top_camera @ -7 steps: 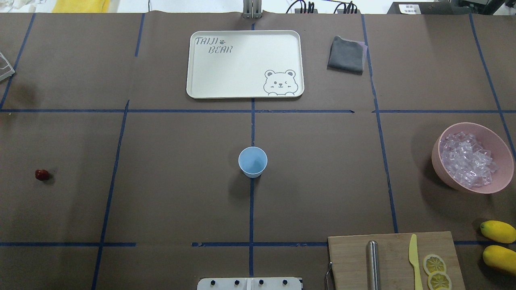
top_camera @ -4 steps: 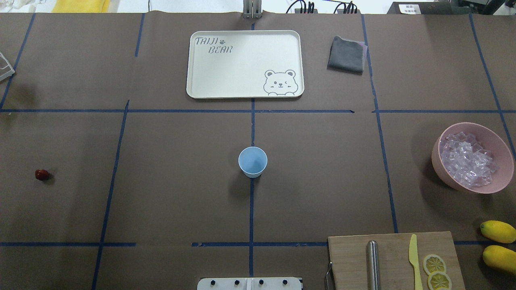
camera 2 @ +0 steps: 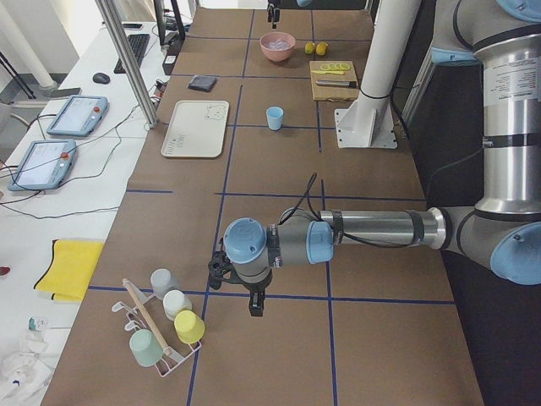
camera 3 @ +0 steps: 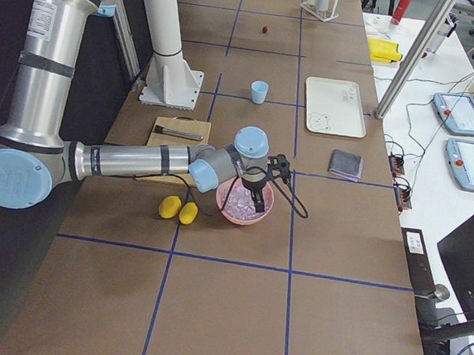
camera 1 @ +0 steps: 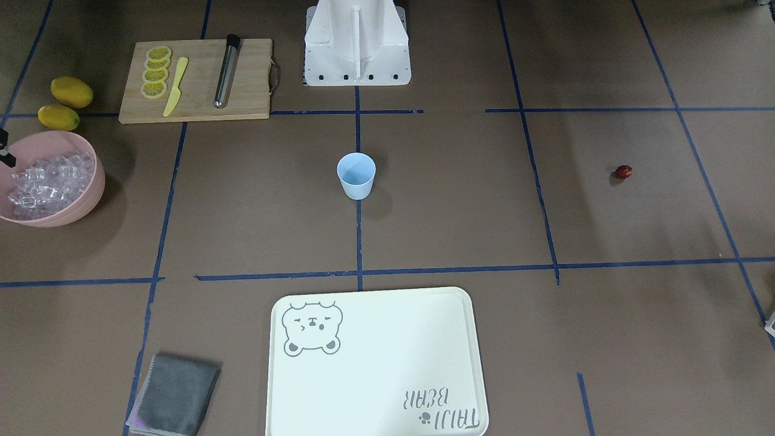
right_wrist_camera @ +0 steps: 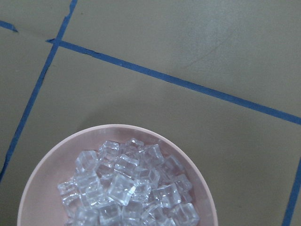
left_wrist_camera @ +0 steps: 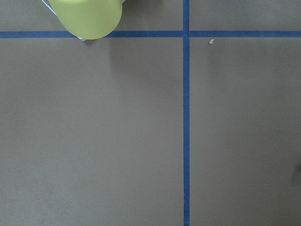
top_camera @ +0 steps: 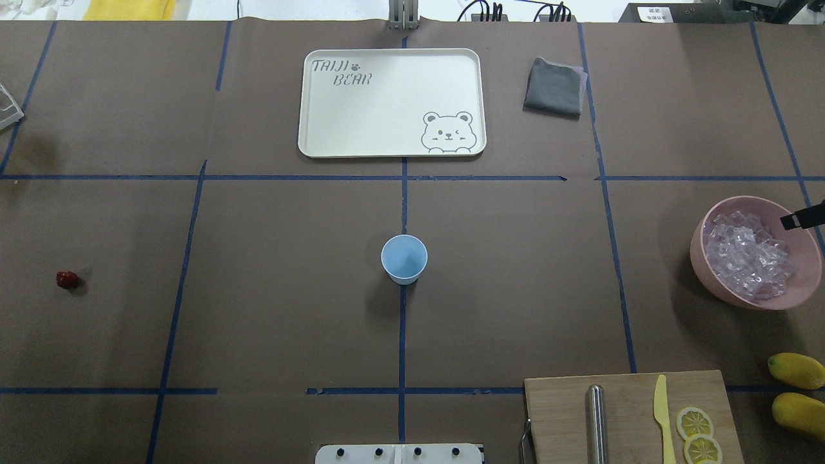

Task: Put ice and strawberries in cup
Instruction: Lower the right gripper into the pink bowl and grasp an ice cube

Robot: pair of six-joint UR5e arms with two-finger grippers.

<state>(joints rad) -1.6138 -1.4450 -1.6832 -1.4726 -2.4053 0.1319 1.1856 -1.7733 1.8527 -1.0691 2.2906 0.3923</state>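
Front-facing view: the cup (camera 1: pixel 356 175) is recorded upright at the middle of the counter (camera 1: pixel 460 200), with nothing seen inside it; the strawberry (camera 1: pixel 623 172) lies alone, well apart on the robot's left, and the ice (camera 1: pixel 42 181) is heaped in a pink bowl (camera 1: pixel 91 200) far on its right. Exterior right view: the right end effector (camera 3: pixel 258 206) is held over the bowl, fingers pointing down; how far it is parted cannot be told, and nothing is seen in it. Overhead view: only a dark tip of it is shown above the bowl's far rim, so a descent from there is judged likely to catch the rim and tilt or push the bowl. Exterior left view: the left end effector (camera 2: pixel 256 306) hangs low over bare counter near a rack of cups (camera 2: pixel 161 338), not far from the strawberry; its opening cannot be told, and a sideways sweep could strike the rack. Left wrist view: a yellow-green cup (left_wrist_camera: pixel 87 16) and blue tape are shown, no berry. Right wrist view: the cubes are seen piled loose and glassy; a slippery cube is expected to squirt from a pinch or drag neighbours out. The narrow, light cup may be toppled by a low release, and the rounded berry may be rolled away by one finger.
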